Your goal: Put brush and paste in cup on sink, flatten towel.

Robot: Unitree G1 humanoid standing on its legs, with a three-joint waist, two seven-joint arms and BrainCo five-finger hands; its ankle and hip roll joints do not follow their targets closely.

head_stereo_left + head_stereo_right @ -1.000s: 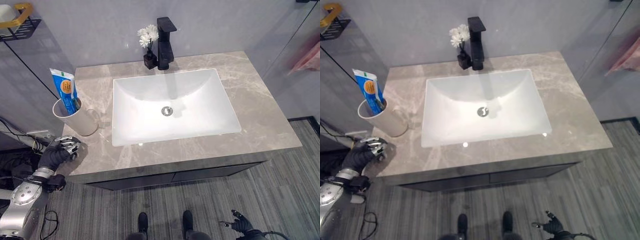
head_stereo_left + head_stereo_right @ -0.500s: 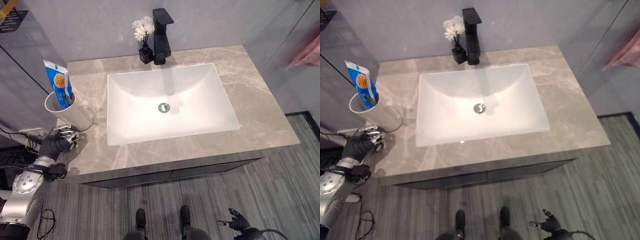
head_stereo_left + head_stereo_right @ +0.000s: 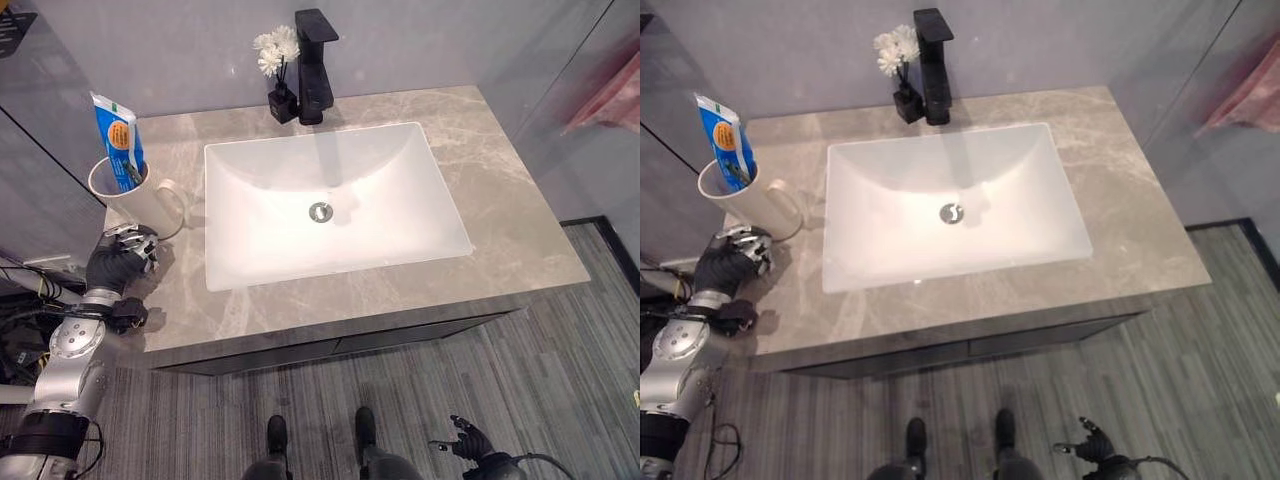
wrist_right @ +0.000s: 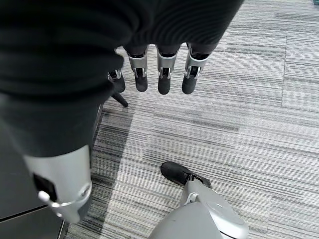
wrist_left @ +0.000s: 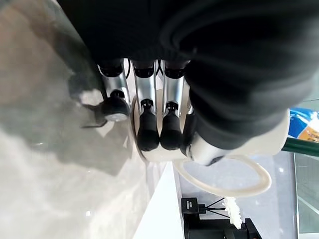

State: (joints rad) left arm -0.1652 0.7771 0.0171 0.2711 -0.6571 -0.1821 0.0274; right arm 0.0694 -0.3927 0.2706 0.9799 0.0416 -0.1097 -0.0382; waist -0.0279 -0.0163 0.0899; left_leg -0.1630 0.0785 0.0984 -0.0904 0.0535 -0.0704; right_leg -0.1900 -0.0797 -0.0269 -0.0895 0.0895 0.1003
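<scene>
Right robot hand (image 4: 159,74): hangs low over the floor (image 4: 239,114), fingers straight and relaxed, holding nothing.

Left robot hand (image 3: 122,258): at the table's (image 3: 520,230) near left corner, fingers curled, nothing held, just beside the cup.

Cup (image 3: 130,200): white, handled, upright on the table left of the sink (image 3: 330,200); paste (image 3: 118,138) stands in it, a dark green brush handle (image 3: 131,177) beside it.

Risk: a curled finger nudging the cup could tip it off the table edge.

Far: black tap (image 3: 314,65), white flowers (image 3: 272,50).

Towel: pink cloth (image 3: 607,95) cut off at far right; its lie unreadable.
</scene>
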